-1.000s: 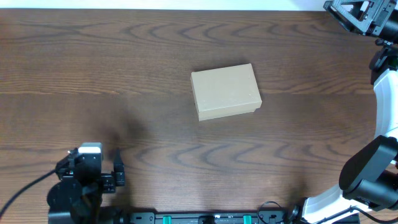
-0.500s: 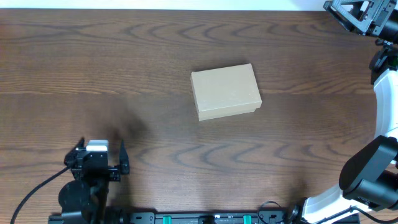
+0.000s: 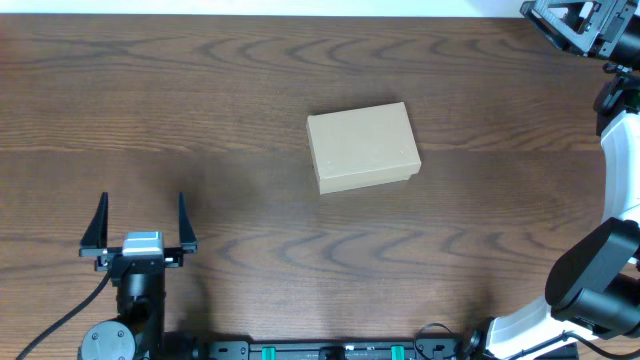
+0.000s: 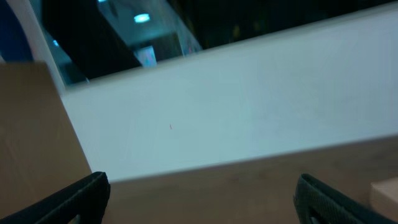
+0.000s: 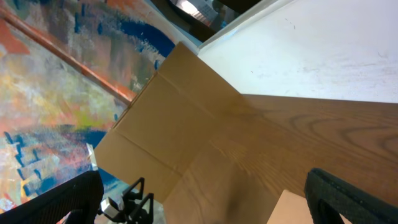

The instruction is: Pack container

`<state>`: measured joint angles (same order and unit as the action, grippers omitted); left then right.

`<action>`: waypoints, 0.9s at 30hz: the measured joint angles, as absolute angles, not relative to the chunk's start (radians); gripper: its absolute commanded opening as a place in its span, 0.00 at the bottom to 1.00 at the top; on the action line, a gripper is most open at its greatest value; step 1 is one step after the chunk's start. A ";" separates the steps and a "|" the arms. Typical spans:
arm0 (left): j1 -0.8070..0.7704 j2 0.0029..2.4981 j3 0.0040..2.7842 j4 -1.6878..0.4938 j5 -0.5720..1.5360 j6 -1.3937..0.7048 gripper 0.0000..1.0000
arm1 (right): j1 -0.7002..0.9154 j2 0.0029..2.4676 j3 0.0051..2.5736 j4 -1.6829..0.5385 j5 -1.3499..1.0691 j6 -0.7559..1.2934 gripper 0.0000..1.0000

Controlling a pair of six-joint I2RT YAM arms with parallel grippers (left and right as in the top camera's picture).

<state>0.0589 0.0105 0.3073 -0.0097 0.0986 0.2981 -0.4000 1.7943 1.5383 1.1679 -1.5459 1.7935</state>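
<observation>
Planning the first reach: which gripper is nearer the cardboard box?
Left, but only narrowly in the overhead view. The left gripper stands open to the left of the box, on the robot's side; the right gripper, also open, is far-right beyond it.

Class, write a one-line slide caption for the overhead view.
Closed container on wooden table; open left end effector apart from it, front-left.

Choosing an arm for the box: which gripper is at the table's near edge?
The left gripper, at the near-left edge, both fingers spread wide and fully in view. The right gripper sits at the far-right corner, partly cut off.
</observation>
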 measured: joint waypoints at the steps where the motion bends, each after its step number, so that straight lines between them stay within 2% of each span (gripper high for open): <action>1: 0.059 0.010 0.294 0.018 0.099 0.302 0.95 | -0.400 1.794 1.538 1.168 -1.546 1.794 0.99; 27: 0.058 0.010 0.017 0.089 0.133 0.328 0.95 | -0.400 1.794 1.538 1.168 -1.546 1.794 0.99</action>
